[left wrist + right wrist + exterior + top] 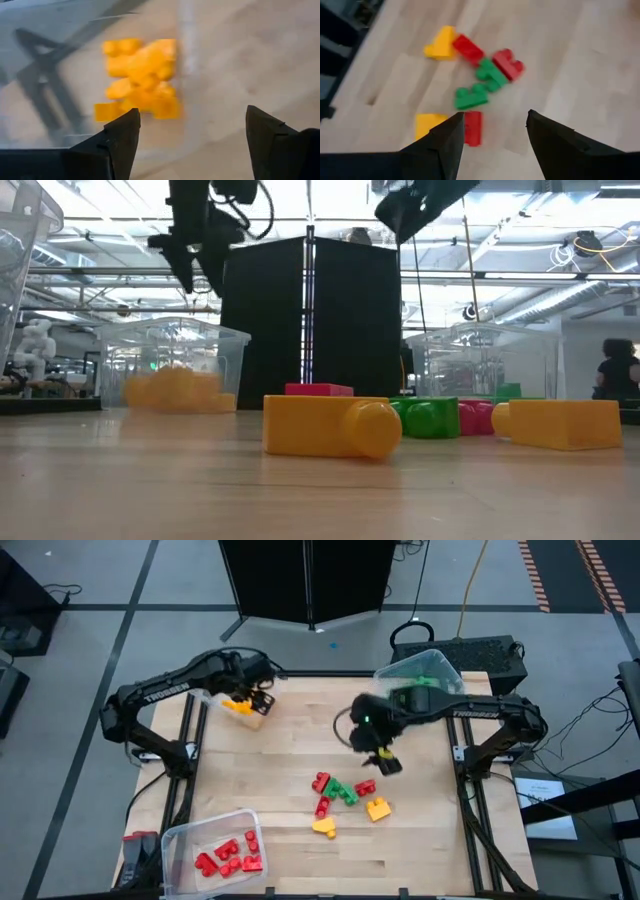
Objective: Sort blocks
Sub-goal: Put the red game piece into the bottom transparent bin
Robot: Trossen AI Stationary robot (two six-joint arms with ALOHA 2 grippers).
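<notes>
We see glossy plastic blocks on pale matt wooden tabletop; clear plastic bins, smooth-walled; matt dark gripper fingers.

1. A yellow block lies nearest on the table, studs pointing toward three o'clock.
2. Behind it sit a red block and a green block; another yellow block lies at three o'clock.
3. At nine o'clock, a clear bin holds yellow pieces.
4. The left gripper hangs above that bin, fingers apart.
5. A person stands far off at three o'clock.
</notes>
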